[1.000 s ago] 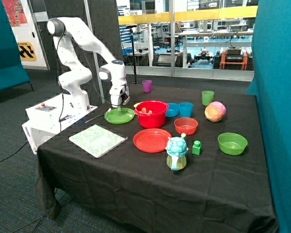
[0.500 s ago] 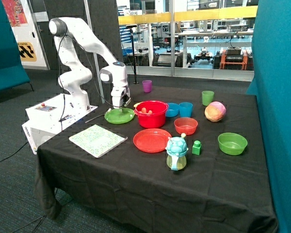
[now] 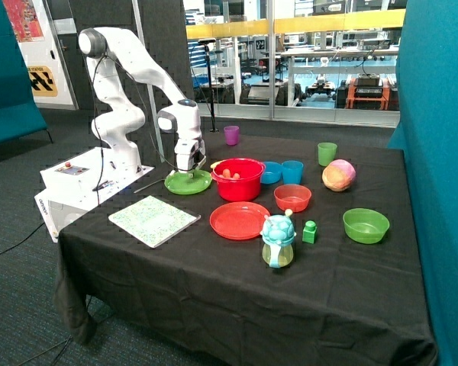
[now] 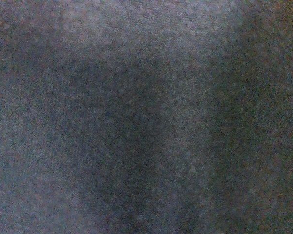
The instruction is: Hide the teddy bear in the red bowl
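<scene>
The red bowl [image 3: 240, 185] stands near the middle of the black table. Small orange-brown parts of the teddy bear [image 3: 227, 174] show inside it, just below the rim; most of the bear is hidden by the bowl's wall. My gripper [image 3: 189, 169] hangs low over the green plate [image 3: 185, 184], just beside the bowl and outside it. The wrist view shows only a dark blurred surface and nothing of the task's things.
Around the bowl are a flat red plate [image 3: 239, 219], a small orange-red bowl [image 3: 292, 197], blue cups [image 3: 291, 171] and a pink-yellow ball [image 3: 339, 174]. A patterned board [image 3: 153, 219], a teal toy [image 3: 278, 240], a green block [image 3: 310, 232] and a green bowl [image 3: 366, 225] lie nearer the front.
The gripper has sunk slightly over the green plate and shifted a little toward the red bowl. Nothing else has moved.
</scene>
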{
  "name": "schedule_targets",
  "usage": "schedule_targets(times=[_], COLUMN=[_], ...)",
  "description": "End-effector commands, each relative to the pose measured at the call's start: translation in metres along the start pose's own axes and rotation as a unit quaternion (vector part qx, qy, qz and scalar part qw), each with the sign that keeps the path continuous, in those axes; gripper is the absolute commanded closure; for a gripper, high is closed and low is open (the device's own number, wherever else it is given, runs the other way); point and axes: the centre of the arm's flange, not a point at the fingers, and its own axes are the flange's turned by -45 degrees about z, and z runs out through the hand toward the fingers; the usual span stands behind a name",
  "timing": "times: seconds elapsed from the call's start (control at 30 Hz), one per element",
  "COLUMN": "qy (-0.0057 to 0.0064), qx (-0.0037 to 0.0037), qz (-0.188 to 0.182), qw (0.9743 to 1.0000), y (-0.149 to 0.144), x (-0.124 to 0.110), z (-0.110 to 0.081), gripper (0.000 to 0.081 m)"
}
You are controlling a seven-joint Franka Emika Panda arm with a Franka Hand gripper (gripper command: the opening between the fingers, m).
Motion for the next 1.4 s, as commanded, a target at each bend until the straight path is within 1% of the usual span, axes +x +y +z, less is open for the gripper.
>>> schedule_targets(times=[0.0,0.2,0.93,1.2,1.37], qy=[-0.0002,-0.0002,-0.0002,-0.0002,-0.0002], qx=[-0.00137,-0.00137,-0.00137,-0.00137,-0.00137], qz=[0.002,-0.007,0.000,-0.004,-0.007], qw=[1.0000,1.0000,1.0000,1.0000,1.0000], y=[0.0006,-0.0020,0.0006,-0.0005,-0.0019], x=[-0.0006,0.0020,0.0038,0.0036,0.0038], z=[0.0040,0.0036,0.0007,-0.0003,-0.0053], gripper=[0.0805,0.0808,0.0808,0.0808,0.0808])
